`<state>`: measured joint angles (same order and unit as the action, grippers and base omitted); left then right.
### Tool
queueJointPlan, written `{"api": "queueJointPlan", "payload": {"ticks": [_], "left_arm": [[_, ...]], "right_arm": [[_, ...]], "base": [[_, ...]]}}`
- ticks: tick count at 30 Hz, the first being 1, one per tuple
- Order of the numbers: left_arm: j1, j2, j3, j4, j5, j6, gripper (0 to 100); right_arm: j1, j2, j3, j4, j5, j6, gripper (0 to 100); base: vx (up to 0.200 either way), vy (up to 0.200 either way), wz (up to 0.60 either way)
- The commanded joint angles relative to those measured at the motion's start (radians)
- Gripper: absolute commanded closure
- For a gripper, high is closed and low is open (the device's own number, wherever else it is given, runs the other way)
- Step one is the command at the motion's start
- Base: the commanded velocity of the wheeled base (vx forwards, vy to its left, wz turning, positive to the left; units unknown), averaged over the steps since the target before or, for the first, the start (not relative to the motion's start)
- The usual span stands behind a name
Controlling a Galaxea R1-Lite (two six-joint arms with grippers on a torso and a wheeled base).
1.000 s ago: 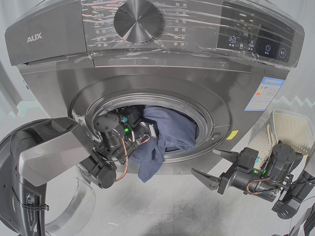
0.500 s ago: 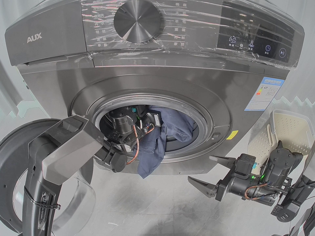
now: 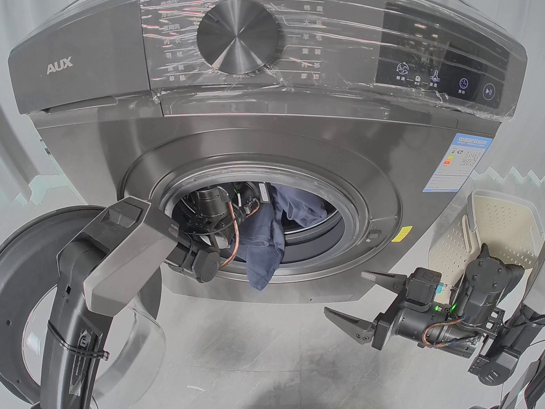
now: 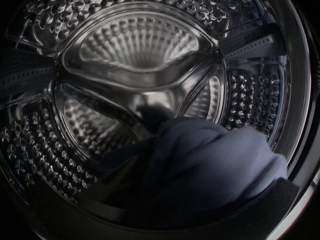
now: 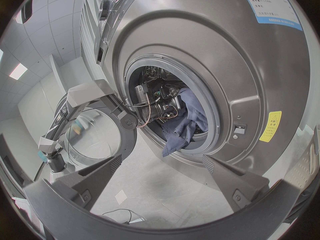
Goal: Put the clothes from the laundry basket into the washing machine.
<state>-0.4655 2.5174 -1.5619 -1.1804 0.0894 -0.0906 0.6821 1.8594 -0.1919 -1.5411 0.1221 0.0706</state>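
Observation:
A dark blue garment [image 3: 264,240] lies across the washing machine's door opening [image 3: 346,211], one end hanging over the lower rim. My left gripper [image 5: 178,102] reaches into the drum with the cloth bunched at its right side. In the left wrist view the garment [image 4: 206,157] rises in front of the steel drum [image 4: 140,50]. My right gripper [image 3: 346,293] hangs open and holds nothing, low in front of the machine and right of the opening. The cream laundry basket [image 3: 505,222] stands at the far right, behind my right arm.
The round machine door [image 3: 22,291] stands swung open at the left, beside my left arm. Grey floor [image 3: 272,347] lies free in front of the machine. The basket's perforated wall [image 5: 306,170] is close to my right wrist.
My left arm has pushed deeper into the drum and drawn the blue garment in; less cloth hangs over the rim. The right gripper sank slightly and stayed open.

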Motion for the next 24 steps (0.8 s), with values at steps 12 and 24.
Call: {"api": "queueJointPlan", "payload": {"ticks": [12, 24], "left_arm": [[-0.051, -0.204, 0.318, 0.222, -0.043, -0.027, 0], [-0.056, -0.149, 0.368, 0.217, -0.042, 0.014, 0]], "right_arm": [[0.000, 0.007, -0.001, -0.001, 0.001, 0.000, 0], [0.002, 0.009, -0.001, -0.001, 0.001, 0.000, 0]], "base": [[0.000, 0.000, 0.00], [0.000, 0.000, 0.00]]}}
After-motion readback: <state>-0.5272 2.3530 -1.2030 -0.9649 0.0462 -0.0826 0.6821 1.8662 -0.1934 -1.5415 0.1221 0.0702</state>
